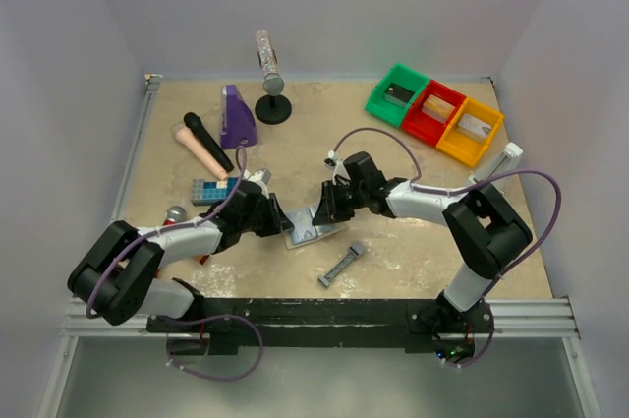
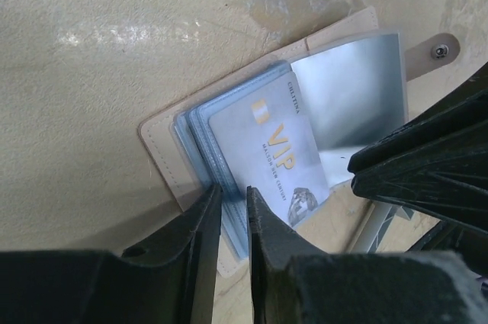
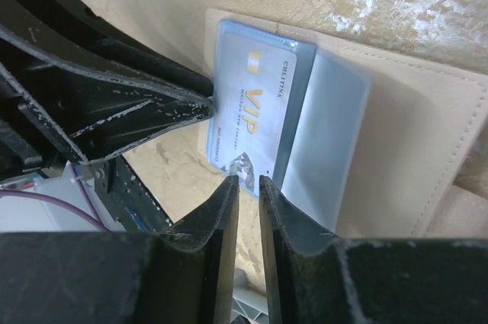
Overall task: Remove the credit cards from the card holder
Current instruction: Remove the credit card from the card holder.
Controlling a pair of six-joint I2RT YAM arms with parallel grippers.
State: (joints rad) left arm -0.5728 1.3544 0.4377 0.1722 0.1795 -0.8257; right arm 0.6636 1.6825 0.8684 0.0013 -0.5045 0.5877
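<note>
The left hand (image 2: 233,190) is slightly open at the open tan-edged bifold card holder (image 2: 158,143) while the narrowly parted right hand (image 3: 248,181) should next close on the pale grey credit card (image 2: 267,149) and pull.

card holder (image 2: 162,152): tan edging | credit card (image 2: 263,145): pale grey, gold lettering
</note>
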